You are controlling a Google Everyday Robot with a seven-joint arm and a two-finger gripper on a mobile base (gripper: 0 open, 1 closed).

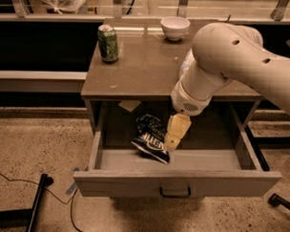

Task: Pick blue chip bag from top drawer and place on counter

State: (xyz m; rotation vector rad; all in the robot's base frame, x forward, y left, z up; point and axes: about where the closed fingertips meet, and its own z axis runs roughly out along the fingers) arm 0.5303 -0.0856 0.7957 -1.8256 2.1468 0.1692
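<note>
The blue chip bag [149, 137] lies crumpled in the open top drawer [133, 182], left of centre, white lettering facing up. My gripper [174, 137], pale yellow, reaches down towards the drawer and is still above the bag's right edge, not yet touching it. The big white arm [223, 58] crosses over the right half of the counter [142, 65]. The clear bottle on the counter is almost fully hidden behind the arm.
A green can [108, 43] stands at the counter's back left. A white bowl [175, 27] sits at its back middle. The drawer's dark loop handle [175, 191] is at the front centre. Black stand legs and a cable [34, 205] lie on the floor at left.
</note>
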